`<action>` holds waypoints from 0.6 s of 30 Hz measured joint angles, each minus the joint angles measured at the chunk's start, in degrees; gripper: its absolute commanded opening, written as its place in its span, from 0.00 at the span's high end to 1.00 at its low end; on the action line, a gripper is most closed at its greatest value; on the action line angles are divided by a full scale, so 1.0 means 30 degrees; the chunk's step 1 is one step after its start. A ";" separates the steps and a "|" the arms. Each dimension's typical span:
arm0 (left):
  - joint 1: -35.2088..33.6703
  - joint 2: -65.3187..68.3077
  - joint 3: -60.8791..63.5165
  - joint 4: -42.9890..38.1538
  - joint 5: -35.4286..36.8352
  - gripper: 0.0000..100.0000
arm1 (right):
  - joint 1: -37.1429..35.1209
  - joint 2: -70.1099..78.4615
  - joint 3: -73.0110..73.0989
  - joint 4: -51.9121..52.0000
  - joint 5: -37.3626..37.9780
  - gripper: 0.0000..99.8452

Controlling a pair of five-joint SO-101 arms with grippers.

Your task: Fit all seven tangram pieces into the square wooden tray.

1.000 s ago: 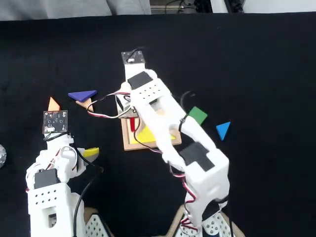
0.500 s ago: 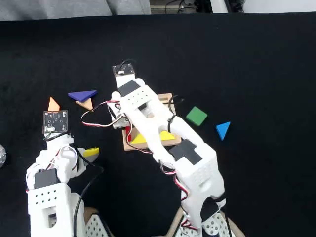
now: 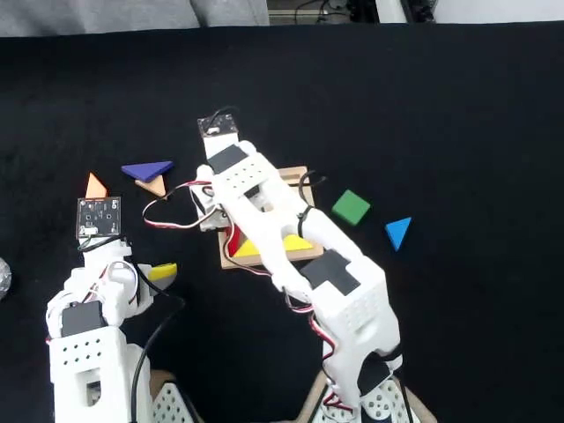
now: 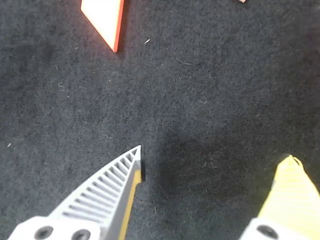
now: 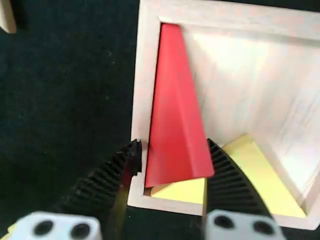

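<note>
Red triangle [image 5: 175, 115] tilted against tray [image 5: 142, 75] left wall, my right pincer [image 5: 172, 147] released astride both. My left pincer [image 4: 215, 154] released, orange triangle [image 4: 105, 17] on its far side.

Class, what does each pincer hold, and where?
Left pincer holds nothing. Right pincer straddles the tray wall and red triangle at its wide end; grip cannot be told.

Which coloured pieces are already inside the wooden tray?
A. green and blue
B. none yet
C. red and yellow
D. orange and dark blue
C: the red piece lies along one wall inside the tray with the yellow piece next to it, while the green square and the blue triangle lie outside it.
</note>
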 measured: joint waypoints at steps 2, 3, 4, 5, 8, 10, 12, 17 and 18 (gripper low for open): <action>0.0000 0.0000 0.0000 0.0000 0.0000 0.60 | 0.0176 0.0000 -0.0029 0.0440 0.0293 0.82; 0.0000 0.0000 0.0000 0.0000 0.0000 0.60 | 0.0352 -0.0059 -0.0029 0.0674 0.0498 0.82; 0.0000 0.0000 0.0000 0.0000 0.0000 0.60 | 0.0586 -0.0205 -0.0176 0.1084 0.0645 0.82; 0.0000 0.0000 0.0000 0.0000 0.0000 0.60 | 0.0879 -0.0410 -0.0381 0.1612 0.0791 0.82; 0.0000 0.0000 0.0000 0.0000 0.0000 0.60 | 0.1993 -0.1231 -0.0879 0.2549 0.1348 0.82; 0.0000 0.0000 0.0000 0.0000 0.0000 0.60 | 0.2667 -0.1758 -0.1055 0.3223 0.1729 0.83; 0.0000 0.0000 0.0000 0.0000 0.0000 0.60 | 0.3282 -0.2256 -0.1114 0.3458 0.2139 0.84; 0.0000 0.0000 0.0000 0.0000 0.0000 0.60 | 0.4073 -0.2637 -0.1114 0.2872 0.4249 0.98; 0.0000 0.0000 0.0000 0.0000 0.0000 0.60 | 0.4161 -0.2637 -0.1114 0.2579 0.4864 0.99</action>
